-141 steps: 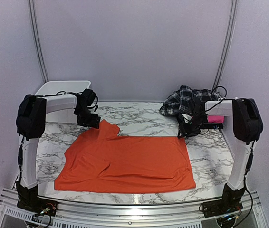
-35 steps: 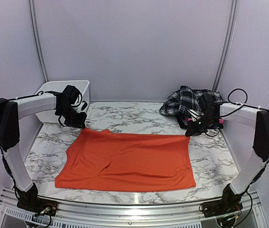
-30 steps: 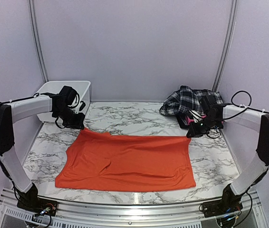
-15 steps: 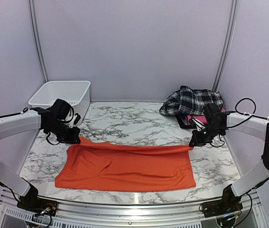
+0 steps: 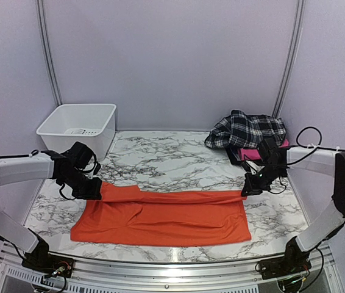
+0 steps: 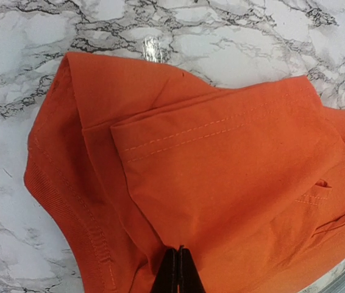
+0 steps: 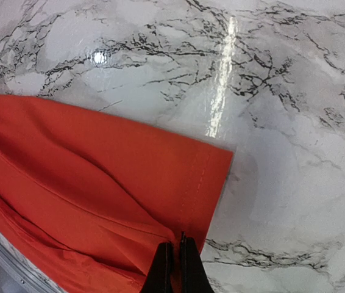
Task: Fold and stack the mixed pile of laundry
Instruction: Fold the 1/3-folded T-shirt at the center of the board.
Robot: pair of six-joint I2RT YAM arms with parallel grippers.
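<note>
The orange t-shirt (image 5: 166,217) lies spread across the lower middle of the marble worktop (image 5: 172,159), its far edge doubled over. The left pincer (image 5: 96,190) is pinched tight on its upper-left corner, and the right pincer (image 5: 245,191) on its upper-right corner. The plaid shirt (image 5: 245,130) is heaped at upper right, well apart from the orange t-shirt.

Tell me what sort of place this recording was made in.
Probably a robot test booth, not a home: bare lilac walls enclose a marble-patterned table with an orange t-shirt, a plaid shirt and a white bin.
</note>
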